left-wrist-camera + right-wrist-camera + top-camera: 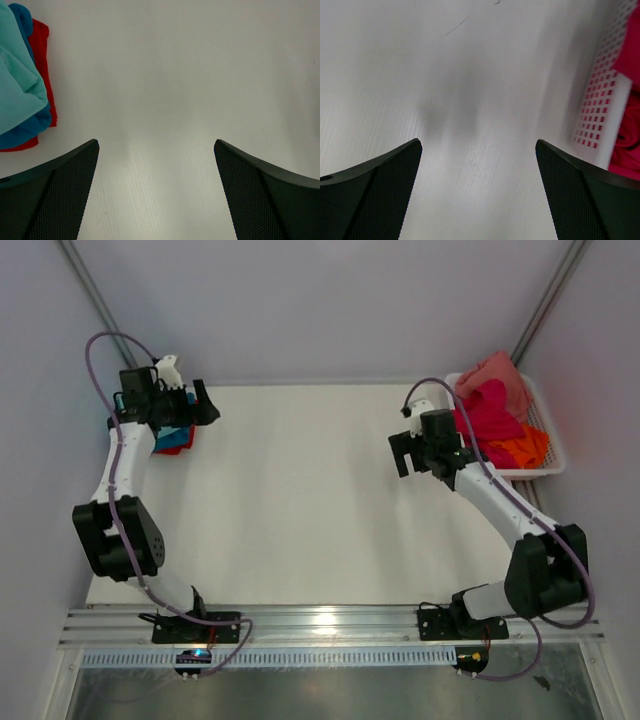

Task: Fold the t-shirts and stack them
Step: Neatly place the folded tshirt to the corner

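Observation:
A folded stack of t-shirts lies at the table's far left, partly under my left arm. In the left wrist view the stack has a mint-teal shirt on top, a blue one under it and a red one at the bottom. My left gripper is open just right of the stack, over bare table. Loose salmon pink, magenta and orange shirts fill the basket. My right gripper is open and empty, left of the basket.
The white mesh basket stands at the far right edge, with magenta cloth showing behind its wall. White table stretches between the two arms. Grey walls close in the back and sides.

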